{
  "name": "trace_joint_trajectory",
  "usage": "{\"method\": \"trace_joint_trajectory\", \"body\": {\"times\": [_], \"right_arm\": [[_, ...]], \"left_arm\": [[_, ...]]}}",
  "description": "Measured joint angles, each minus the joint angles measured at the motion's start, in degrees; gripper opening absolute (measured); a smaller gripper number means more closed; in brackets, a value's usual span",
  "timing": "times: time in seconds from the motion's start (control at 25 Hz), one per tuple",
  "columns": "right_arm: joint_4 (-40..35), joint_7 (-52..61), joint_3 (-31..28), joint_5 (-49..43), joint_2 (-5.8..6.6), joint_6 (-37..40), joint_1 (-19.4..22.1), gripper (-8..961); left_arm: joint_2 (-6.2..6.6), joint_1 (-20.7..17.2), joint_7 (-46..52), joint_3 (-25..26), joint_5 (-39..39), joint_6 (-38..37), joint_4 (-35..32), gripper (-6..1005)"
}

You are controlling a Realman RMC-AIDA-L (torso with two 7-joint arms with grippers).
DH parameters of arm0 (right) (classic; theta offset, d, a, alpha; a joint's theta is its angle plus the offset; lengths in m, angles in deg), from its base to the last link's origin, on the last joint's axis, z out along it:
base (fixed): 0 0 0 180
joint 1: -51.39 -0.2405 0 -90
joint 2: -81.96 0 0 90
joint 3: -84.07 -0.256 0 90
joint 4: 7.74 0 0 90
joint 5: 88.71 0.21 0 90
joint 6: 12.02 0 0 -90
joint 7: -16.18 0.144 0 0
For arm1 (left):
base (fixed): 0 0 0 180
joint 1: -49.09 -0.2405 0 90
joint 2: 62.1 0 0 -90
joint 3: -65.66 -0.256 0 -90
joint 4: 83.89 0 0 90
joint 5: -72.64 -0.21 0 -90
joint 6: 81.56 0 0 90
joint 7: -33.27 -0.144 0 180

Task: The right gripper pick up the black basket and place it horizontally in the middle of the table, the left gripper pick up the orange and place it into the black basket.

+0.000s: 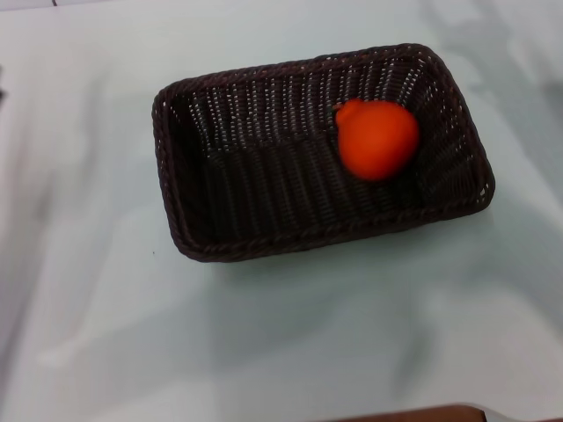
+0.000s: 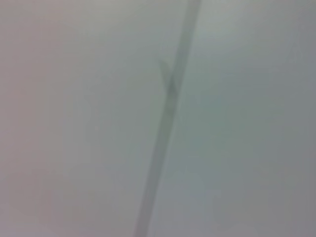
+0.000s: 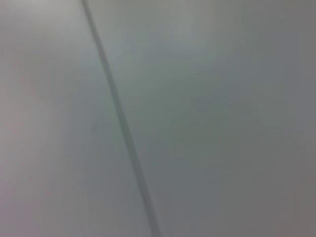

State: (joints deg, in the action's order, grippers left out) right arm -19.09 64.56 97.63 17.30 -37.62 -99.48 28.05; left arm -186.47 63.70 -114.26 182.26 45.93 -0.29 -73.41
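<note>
The orange (image 1: 377,139) rests inside the right end of the black basket (image 1: 220,251), lengthwise on the table (image 1: 106,334); neither gripper visible.

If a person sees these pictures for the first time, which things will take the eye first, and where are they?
The bright orange stands out first: it lies inside the black basket, toward the basket's right end in the head view. The basket itself is next, a large dark woven rectangle resting on the pale table, a little beyond its middle. Neither claw shows in any view; both wrist views show only a pale surface crossed by a dark line.
</note>
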Motion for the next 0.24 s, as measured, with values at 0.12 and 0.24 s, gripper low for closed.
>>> {"method": "trace_joint_trajectory", "body": {"times": [0.12,0.24], "right_arm": [[4.60,-7.54,-3.32,1.97,-0.07,0.09,-0.17,832],[7.02,-11.78,-5.93,2.09,-0.13,0.41,-0.46,832]], "left_arm": [[0.07,-1.01,-3.32,3.37,0.22,0.75,-0.21,905],[0.00,-1.39,-5.85,4.22,0.41,1.78,-0.33,905]]}}
